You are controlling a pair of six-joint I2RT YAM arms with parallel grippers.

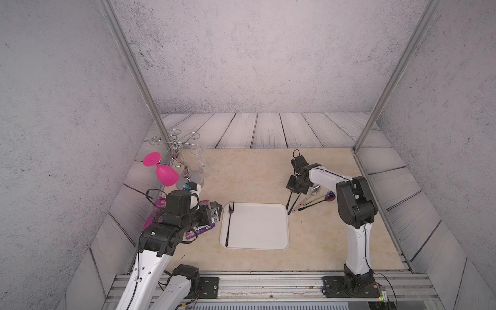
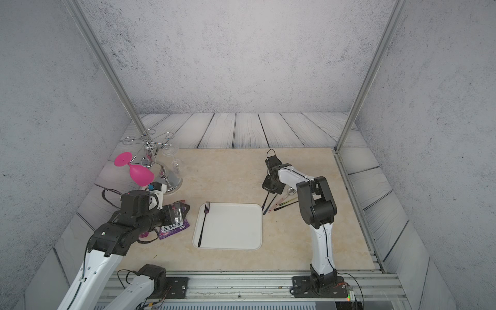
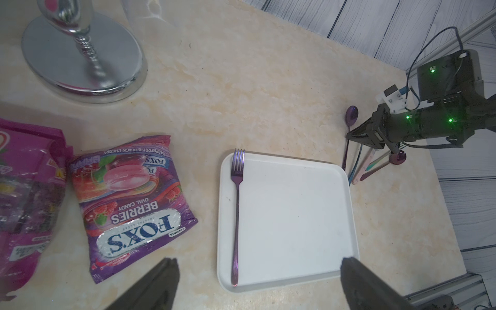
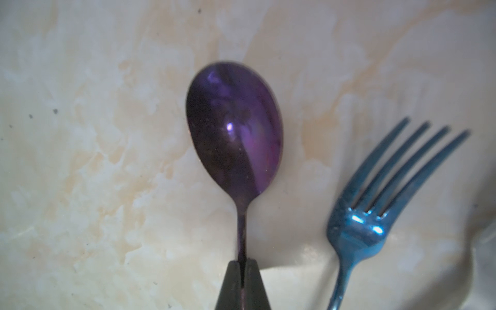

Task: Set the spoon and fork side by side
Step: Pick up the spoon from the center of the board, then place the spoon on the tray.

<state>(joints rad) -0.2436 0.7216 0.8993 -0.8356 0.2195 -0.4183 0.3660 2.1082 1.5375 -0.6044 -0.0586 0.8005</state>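
A purple fork [image 1: 229, 224] [image 2: 204, 224] [image 3: 236, 214] lies along the left side of the white tray [image 1: 257, 230] [image 2: 233, 230] [image 3: 295, 214], tines pointing away from me. Beyond the tray's far right corner, my right gripper [image 4: 243, 264] [image 3: 349, 135] is shut on the thin handle of a purple spoon [image 4: 236, 134] [image 3: 352, 115], just behind its bowl. The spoon's bowl sits low over the marble top, and I cannot tell whether it still touches. My left gripper [image 3: 259, 261] [image 1: 218, 208] hangs open beside the tray's left edge, holding nothing.
A blue fork [image 4: 375, 214] lies right beside the held spoon, among several other utensils including a silver spoon [image 1: 315, 189] and a second purple spoon [image 1: 329, 197]. Candy bags [image 3: 128, 204] lie left of the tray. A chrome glass rack [image 1: 185, 171] with a pink glass [image 1: 166, 174] stands at the far left.
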